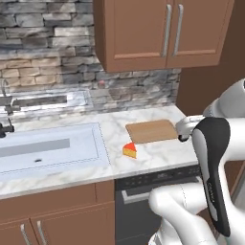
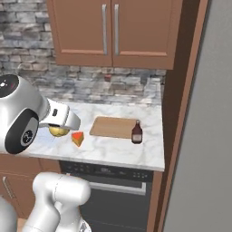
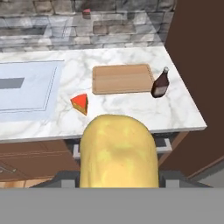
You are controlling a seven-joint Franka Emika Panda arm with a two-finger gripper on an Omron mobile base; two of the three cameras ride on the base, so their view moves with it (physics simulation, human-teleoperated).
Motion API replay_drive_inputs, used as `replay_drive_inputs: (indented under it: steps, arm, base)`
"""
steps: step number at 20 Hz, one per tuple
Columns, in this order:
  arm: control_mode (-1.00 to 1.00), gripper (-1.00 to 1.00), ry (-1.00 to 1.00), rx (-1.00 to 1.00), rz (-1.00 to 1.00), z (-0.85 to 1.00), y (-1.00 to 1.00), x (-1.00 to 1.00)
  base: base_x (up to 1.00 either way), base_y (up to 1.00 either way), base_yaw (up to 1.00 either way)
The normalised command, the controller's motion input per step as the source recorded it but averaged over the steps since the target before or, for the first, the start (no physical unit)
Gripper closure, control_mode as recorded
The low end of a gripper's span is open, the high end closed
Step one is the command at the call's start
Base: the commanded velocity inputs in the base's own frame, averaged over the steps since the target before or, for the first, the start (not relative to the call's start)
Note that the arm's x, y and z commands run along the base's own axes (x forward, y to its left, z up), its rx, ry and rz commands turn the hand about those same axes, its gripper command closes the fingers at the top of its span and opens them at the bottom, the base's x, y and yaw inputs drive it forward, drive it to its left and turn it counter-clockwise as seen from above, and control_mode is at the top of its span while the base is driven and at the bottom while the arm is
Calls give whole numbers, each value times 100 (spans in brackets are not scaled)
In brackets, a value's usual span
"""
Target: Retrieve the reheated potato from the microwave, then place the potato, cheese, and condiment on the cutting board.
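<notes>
Potato held above the counter's near edge
The gripper clamps the potato; the cheese lies left of the cutting board, the condiment at its right.

potato half hidden behind arm, bottle label too small to read

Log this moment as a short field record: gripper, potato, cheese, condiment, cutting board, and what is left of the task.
gripper: shut on the potato, held above the counter's front edge
potato: yellow lump between the fingers, in the air
cheese: wedge on the marble counter, between sink and cutting board, off the board
condiment: dark bottle upright on the counter, just beside the board's right end
cutting board: bare, near the back of the counter
left to do: all three items not yet on the board
</notes>
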Motion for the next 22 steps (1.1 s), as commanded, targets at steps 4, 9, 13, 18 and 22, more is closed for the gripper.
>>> replay_drive_inputs:
  steps: [4,9,13,18,22]
  arm:
    - [100,100,0,0,0,0,0,0]
    - [100,100,0,0,0,0,0,0]
    - [100,100,0,0,0,0,0,0]
    - [100,100,0,0,0,0,0,0]
    - [100,100,0,0,0,0,0,0]
  base:
    - [42,8,0]
    - [44,5,0]
    - [46,3,0]
    - [45,3,0]
    - [36,4,0]
